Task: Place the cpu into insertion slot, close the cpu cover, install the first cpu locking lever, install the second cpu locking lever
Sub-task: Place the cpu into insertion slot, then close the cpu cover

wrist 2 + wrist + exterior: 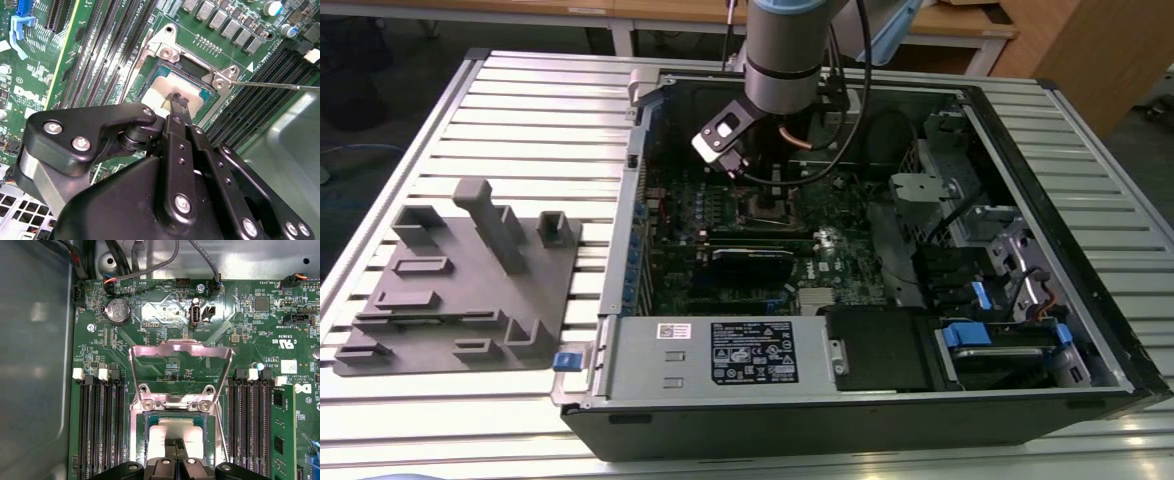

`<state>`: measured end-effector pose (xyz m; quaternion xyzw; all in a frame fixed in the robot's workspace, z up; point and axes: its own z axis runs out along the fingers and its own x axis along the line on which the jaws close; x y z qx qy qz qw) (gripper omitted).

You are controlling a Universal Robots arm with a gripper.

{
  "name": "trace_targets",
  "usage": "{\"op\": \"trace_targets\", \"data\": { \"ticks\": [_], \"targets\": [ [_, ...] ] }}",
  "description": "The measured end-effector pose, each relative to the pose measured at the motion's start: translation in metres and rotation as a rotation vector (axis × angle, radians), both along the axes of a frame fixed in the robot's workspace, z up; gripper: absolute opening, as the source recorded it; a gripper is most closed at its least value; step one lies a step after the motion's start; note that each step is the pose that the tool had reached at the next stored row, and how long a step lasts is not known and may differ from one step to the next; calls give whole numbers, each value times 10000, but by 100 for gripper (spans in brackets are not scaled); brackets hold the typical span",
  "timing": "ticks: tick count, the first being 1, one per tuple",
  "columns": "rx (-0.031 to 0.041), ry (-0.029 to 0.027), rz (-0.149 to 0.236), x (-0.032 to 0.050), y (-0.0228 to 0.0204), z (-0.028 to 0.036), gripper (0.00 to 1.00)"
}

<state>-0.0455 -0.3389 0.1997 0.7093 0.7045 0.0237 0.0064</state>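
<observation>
I'm seeing the claw (174, 442) with its two fingers pressed together, nothing clamped between them, tips sitting down at the top face of the cpu (158, 439); I can't tell whether they're actually touching it. The cpu is lying flat inside the insertion slot (137, 437), dull silver top facing up, sitting square within the metal rim. The cpu cover (180, 345) is standing open, hinged at the far edge of the slot and tilting back over the board, its big window showing green board behind it. In the second wrist view a thin locking lever (280, 86) is sticking out from one corner of the slot, running across the neighbouring memory slots (260, 100), not latched down. More long black memory slots are flanking the slot on both sides in the first wrist view. All this is sitting on the green motherboard (165, 315) inside an open computer case (1087, 230) lying on its side on the slatted table (534, 110). The arm (787, 50) is reaching down into the case from above. A grey moulded fixture (467, 280) is lying on the table at the exterior view's left, well apart from the case.
</observation>
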Motion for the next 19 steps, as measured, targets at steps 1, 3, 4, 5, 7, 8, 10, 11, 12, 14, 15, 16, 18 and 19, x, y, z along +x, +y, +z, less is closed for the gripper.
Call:
{"op": "trace_targets", "data": {
  "ticks": [1,3,4,5,7,8,10,11,12,14,15,16,18,19],
  "targets": [
    [4,-2,0,0,1,9,11],
    [-10,6,0,-1,-1,39,11],
    [-8,5,0,-1,-1,52,11],
    [-10,6,0,-1,-1,66,11],
    [-10,6,0,-1,-1,94,11],
    [-10,6,0,-1,-1,107,11],
    [-10,7,0,-1,-2,132,11],
    [-11,7,0,-1,-1,140,11],
    [-9,6,0,-1,-1,140,11],
    [-7,5,0,-1,-1,140,11],
    [-10,6,0,-1,-1,176,11],
    [-11,7,0,-1,-1,213,11],
    [-11,7,0,-1,-1,216,11],
    [-12,8,0,-1,-2,219,11]
  ]
}}
